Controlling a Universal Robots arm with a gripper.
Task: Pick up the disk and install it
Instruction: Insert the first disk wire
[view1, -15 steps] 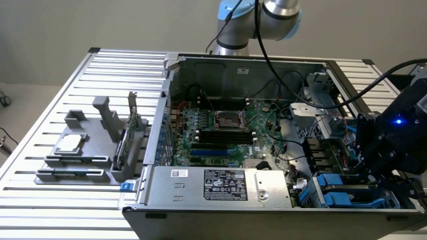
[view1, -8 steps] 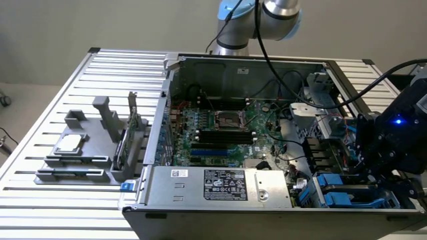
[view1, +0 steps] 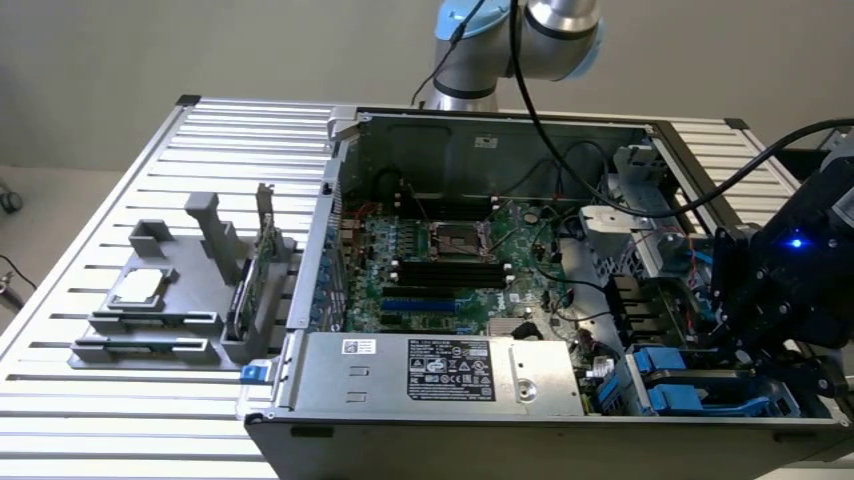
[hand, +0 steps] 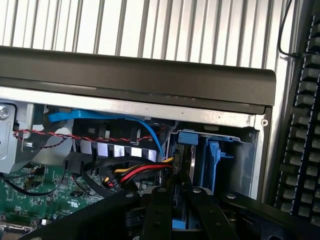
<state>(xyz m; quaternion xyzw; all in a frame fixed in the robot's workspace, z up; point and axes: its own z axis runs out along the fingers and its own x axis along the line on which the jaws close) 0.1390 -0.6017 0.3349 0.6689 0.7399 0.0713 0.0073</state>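
You are working the install step: your gripper (view1: 774, 345) is hanging over the drive bays in the corner of the open computer case (view1: 481, 135) at the exterior view's right. In the wrist view the fingers (hand: 162, 210) are drawn nearly together, pinching an upright dark slab with blue plastic at its foot. That is most likely the disk (hand: 181, 165) in its blue carrier, though the view here is dim and you should not take it as certain. It is sitting edge-on in the mouth of a bay, just beside the blue bay bracket (hand: 214, 157).

Seating it is going to call for a straight push along the bay rails, staying clear of the red and yellow cable bundle (hand: 135, 172) alongside.

The case is holding the motherboard (view1: 447, 260) and the power supply (view1: 447, 370). The grey fixture (view1: 167, 300) on the table (view1: 80, 400) is carrying a small square chip (view1: 138, 288).
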